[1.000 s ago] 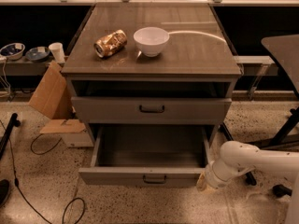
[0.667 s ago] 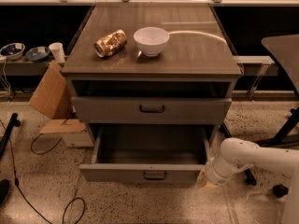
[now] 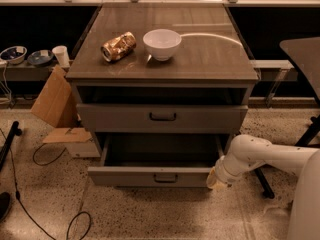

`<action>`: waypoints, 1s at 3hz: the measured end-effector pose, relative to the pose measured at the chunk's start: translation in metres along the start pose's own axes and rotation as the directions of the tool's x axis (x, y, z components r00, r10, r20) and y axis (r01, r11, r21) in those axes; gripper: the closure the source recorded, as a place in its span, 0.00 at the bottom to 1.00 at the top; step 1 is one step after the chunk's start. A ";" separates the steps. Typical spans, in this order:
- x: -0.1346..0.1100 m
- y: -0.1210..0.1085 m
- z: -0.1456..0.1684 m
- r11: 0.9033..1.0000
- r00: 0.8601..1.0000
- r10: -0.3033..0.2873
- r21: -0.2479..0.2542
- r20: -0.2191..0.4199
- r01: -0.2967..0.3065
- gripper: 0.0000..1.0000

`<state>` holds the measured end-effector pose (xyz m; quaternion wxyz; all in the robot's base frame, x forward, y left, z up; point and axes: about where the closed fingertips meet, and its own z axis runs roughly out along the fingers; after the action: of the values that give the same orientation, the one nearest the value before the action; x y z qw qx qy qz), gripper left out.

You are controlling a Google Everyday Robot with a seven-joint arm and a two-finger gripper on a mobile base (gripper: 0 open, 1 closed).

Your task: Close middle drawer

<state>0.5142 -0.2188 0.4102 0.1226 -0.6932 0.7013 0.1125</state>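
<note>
The middle drawer (image 3: 150, 176) is the low-fronted grey drawer with a small dark bar handle (image 3: 165, 178). It stands pulled out from the cabinet, and its deep empty box shows behind the front. My gripper (image 3: 216, 180) is at the end of the white arm (image 3: 260, 156), which comes in from the right. It sits against the right end of the drawer's front, low near the floor.
Above it is a taller-fronted shut drawer (image 3: 162, 117) under an open slot. On the cabinet top (image 3: 210, 59) are a crushed can (image 3: 118, 46) and a white bowl (image 3: 162, 43). Cardboard (image 3: 52, 99) leans at the left, cables (image 3: 75, 224) lie on the floor, and a dark table (image 3: 305, 54) stands at the right.
The middle drawer has slid partway back into the cabinet. My gripper and arm have moved with its right front end towards the cabinet.
</note>
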 end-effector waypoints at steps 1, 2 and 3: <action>-0.010 -0.019 0.002 1.000 1.000 0.009 -0.003 0.002 -0.009 1.00; -0.021 -0.040 0.016 0.999 1.000 0.022 -0.025 0.003 -0.021 1.00; -0.025 -0.050 0.021 0.999 0.999 0.047 -0.022 0.013 -0.047 1.00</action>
<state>0.5650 -0.1889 0.3997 0.1173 -0.6770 0.7153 0.1275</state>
